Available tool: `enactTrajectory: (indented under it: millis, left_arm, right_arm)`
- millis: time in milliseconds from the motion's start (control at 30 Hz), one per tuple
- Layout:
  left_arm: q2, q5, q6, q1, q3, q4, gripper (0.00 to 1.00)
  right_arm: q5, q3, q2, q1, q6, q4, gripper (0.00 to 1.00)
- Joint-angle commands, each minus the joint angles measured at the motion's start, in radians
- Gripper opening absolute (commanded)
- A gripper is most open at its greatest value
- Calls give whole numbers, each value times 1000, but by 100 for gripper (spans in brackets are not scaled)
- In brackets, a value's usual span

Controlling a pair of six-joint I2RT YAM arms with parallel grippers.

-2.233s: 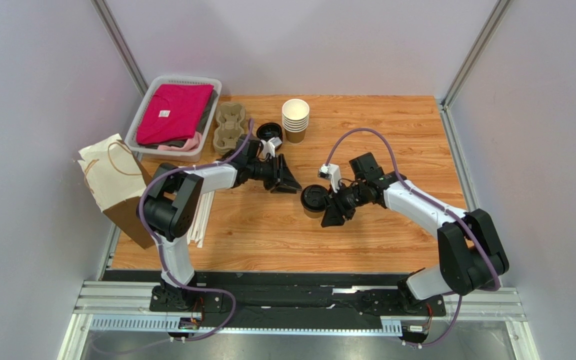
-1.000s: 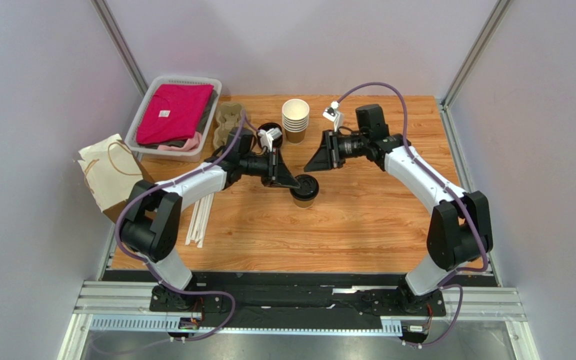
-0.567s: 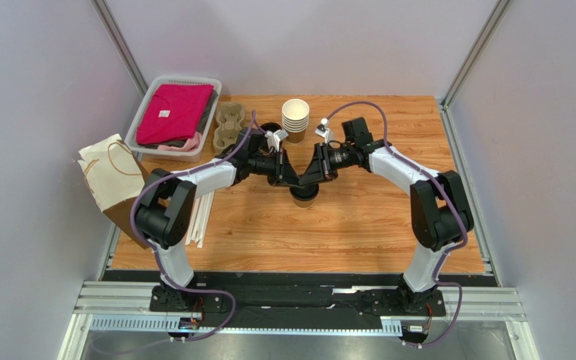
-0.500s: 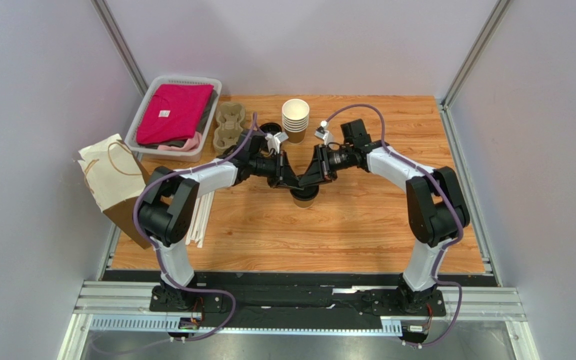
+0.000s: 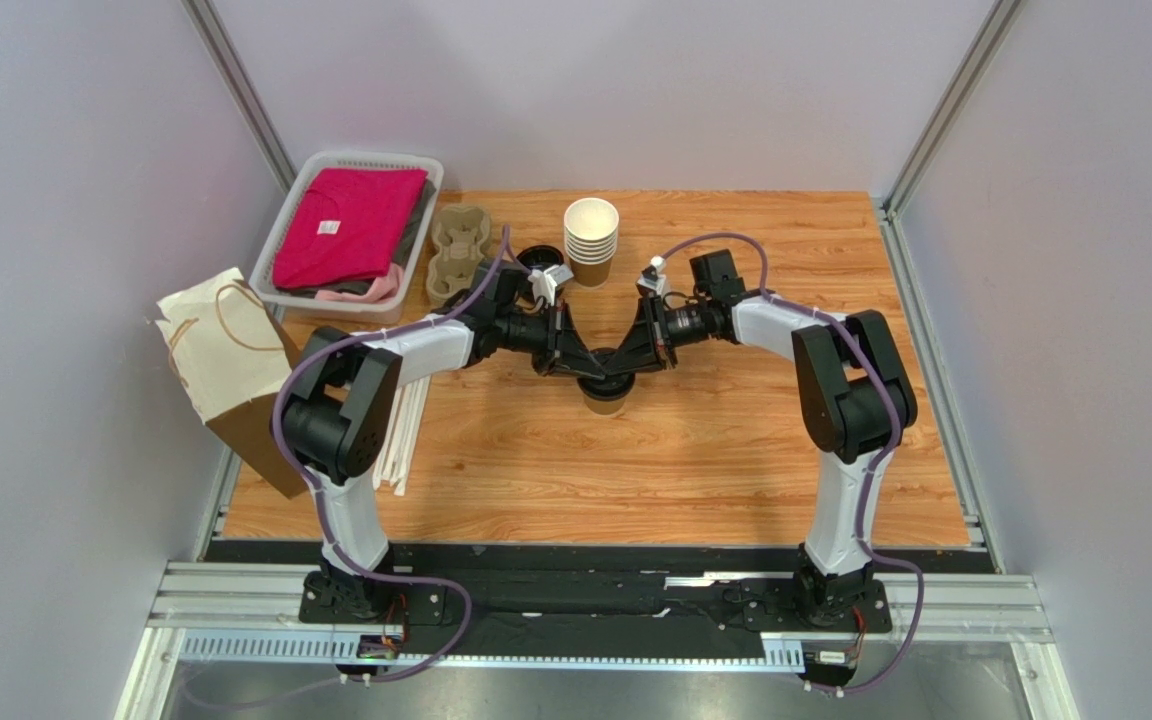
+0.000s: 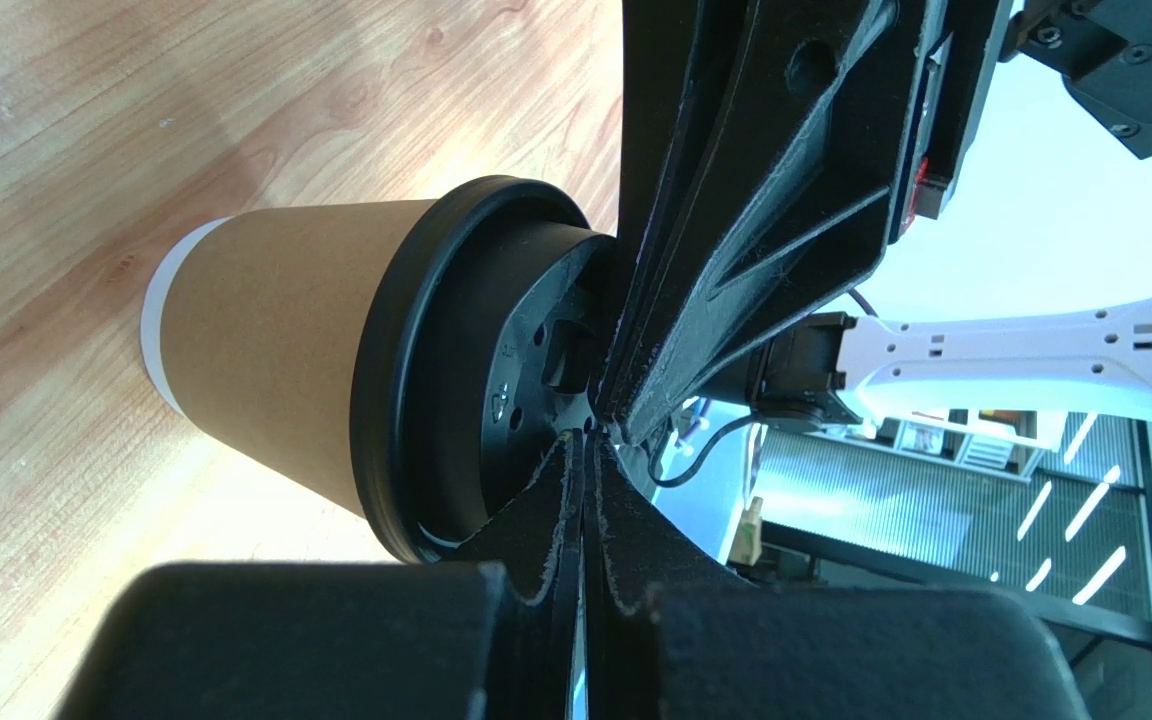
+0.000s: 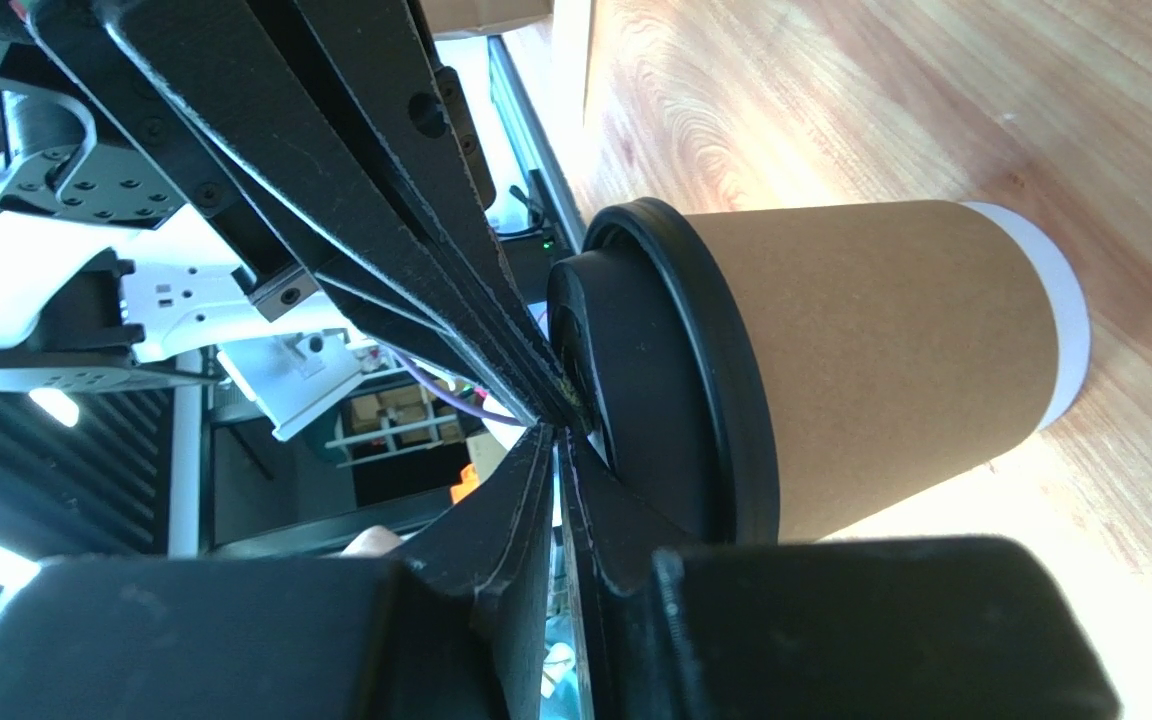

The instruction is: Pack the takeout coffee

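The takeout coffee [image 5: 608, 395], a brown kraft cup with a black lid, stands upright at the middle of the table. In the left wrist view its lid [image 6: 455, 375] faces my fingers. My left gripper [image 5: 593, 366] comes in from the left, shut and empty, its tips [image 6: 588, 437] against the lid's top. From the right, my right gripper [image 5: 626, 365] meets it tip to tip over the lid. Its jaws are together with only a slit between, holding nothing [image 7: 557, 428]. The right wrist view shows the cup's side [image 7: 875, 360] and lid [image 7: 672, 383].
A stack of lidless cups [image 5: 591, 237] and loose black lids [image 5: 540, 260] sit behind the coffee. A pulp cup carrier [image 5: 459, 248], a white basket [image 5: 285, 219] with pink cloth, a paper bag [image 5: 229, 375] and white straws [image 5: 402, 428] lie to the left.
My right arm swung in from the right and came to the cup's lid, its jaws narrowing. The left gripper closed fully beside the lid.
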Motion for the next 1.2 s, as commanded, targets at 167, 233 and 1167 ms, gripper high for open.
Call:
enactTrajectory:
  millis: [167,233,1167]
  left_arm:
    - [10,-58,74,5,20,-69,1]
    - [-14,-45,68,4,64,-62,6]
    - [-293,-188,34,-1,-204,-120,61]
  right_arm:
    - [92,-2,13,-3,3,0,22]
    - [65,49,-21,5,10,2,28]
    - [402,-144,-328,59,-287,-267,68]
